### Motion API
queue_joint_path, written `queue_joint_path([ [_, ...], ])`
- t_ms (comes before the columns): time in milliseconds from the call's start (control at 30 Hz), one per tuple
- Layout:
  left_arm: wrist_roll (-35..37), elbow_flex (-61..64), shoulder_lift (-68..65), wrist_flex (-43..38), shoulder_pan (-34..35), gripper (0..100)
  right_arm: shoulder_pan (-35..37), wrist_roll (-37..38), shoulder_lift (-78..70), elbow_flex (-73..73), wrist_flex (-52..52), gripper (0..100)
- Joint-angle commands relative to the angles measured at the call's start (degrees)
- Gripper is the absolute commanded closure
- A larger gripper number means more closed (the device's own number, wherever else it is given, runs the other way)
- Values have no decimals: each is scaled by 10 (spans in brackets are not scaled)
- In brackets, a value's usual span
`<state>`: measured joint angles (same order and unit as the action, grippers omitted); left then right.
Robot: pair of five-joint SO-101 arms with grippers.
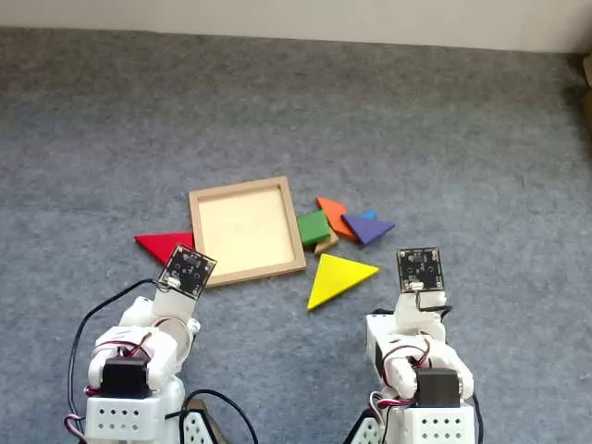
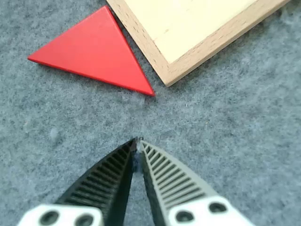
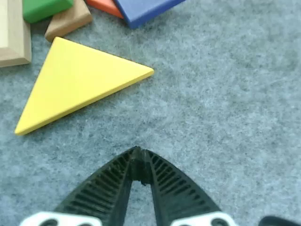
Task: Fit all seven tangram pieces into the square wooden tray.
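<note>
Grey felt covers the table, with a pale wall strip at its far edge. Near the middle lies the square wooden tray [image 1: 238,188], turned slightly askew, its floor bare: none of the seven pieces has gone in, so by my reading the task is at its very start.

All the pieces lie on the felt around the tray. The red triangle [image 1: 165,246] is just off the tray's left side, one point close to the near-left corner. The green piece [image 1: 313,228] touches the tray's right side, and a tan piece [image 1: 326,244] is tucked partly under it. Beyond them, farther from the tray, an orange piece [image 1: 331,213], a dark blue triangle [image 1: 367,228] and a sliver of a lighter blue piece [image 1: 369,215] overlap in a small heap. The yellow triangle [image 1: 338,277] lies alone off the tray's near-right corner.

The left gripper [image 2: 137,143] hangs over bare felt beside the tray's near-left corner, fingers pressed together and holding nothing. The right gripper [image 3: 137,150] sits past the yellow triangle from the tray, likewise closed and empty.

No readable writing appears on the tray or the pieces; marks on the arms are too small to make out.
</note>
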<state>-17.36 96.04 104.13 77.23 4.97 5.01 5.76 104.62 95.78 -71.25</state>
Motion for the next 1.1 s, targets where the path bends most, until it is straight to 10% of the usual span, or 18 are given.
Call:
queue_joint_path([
  [0, -1, 11, -5, 3, -4, 993, -7, -2, 5, 87, -3, 993],
  [533, -1, 11, -5, 3, -4, 993, -9, -1, 5, 84, 0, 993],
  [1067, -1, 11, -5, 3, -4, 993, -33, -85, -181, -307, -68, 993],
])
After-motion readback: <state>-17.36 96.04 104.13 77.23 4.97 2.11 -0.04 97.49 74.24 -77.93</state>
